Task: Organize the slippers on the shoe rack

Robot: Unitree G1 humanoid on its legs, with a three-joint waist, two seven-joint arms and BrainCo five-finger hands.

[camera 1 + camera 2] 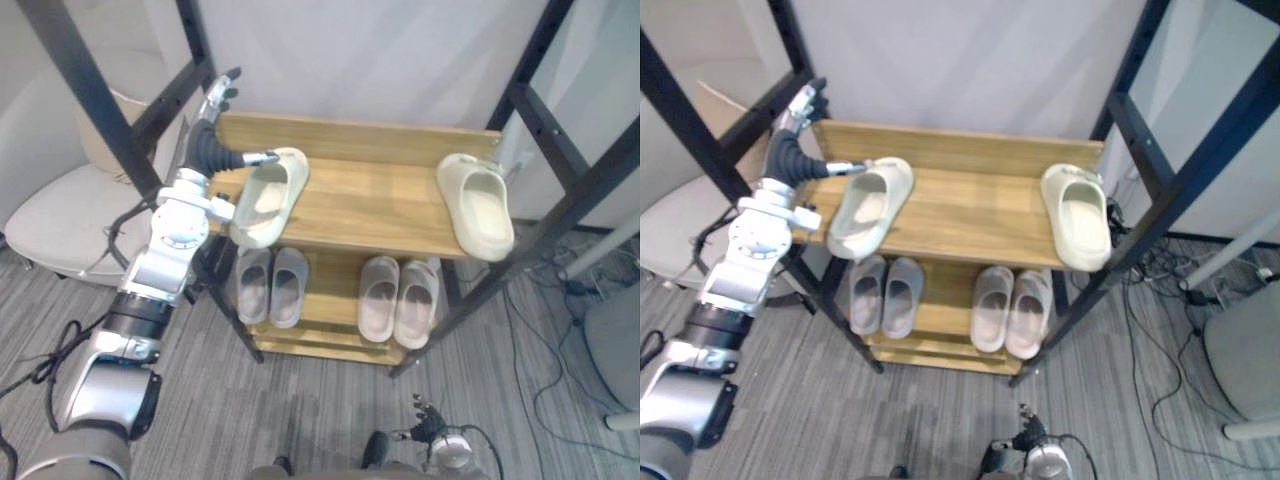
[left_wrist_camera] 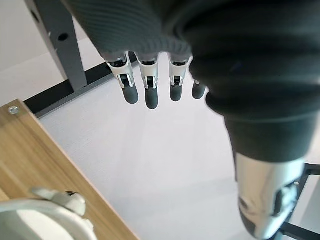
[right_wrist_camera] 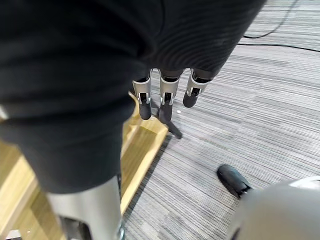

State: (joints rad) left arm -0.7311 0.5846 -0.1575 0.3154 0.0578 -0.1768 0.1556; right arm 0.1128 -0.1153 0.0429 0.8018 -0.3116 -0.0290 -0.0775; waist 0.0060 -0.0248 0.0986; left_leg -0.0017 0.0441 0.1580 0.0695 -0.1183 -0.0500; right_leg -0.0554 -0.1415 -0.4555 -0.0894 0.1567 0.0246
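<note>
Wooden shoe rack [image 1: 370, 200] holds a cream slipper [image 1: 268, 197] at its top shelf's left end and a second slipper [image 1: 478, 205] at the right end, while the left hand [image 1: 210, 125], straight-fingered and empty, hovers by its left rear corner.

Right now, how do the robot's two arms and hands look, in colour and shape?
The left arm is silver-grey, made of rounded segments with a black band. The left hand has a dark ribbed cover over wrist and back, then silver fingers with dark rounded tips. The right hand looks the same.

No readable text or number on the slippers [image 1: 268, 200] or shoe rack [image 1: 380, 195]
</note>
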